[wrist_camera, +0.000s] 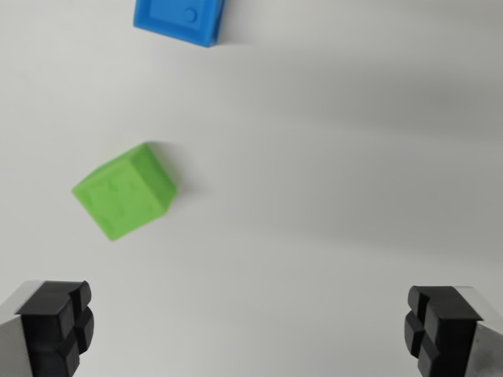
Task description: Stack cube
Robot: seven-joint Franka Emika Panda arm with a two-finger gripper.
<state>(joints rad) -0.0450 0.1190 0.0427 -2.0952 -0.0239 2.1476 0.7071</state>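
Note:
A green cube (126,191) rests on the white table at the wrist view's left, turned at an angle. A blue cube (181,20) lies at the top edge, partly cut off by the frame. My gripper (247,330) hangs above the table with its two black fingertips (59,323) far apart at the bottom corners. It is open and nothing lies between the fingers. The green cube sits ahead of the left fingertip, apart from it.
The white table surface (338,157) fills the view's right side and centre. Soft shadows band across it.

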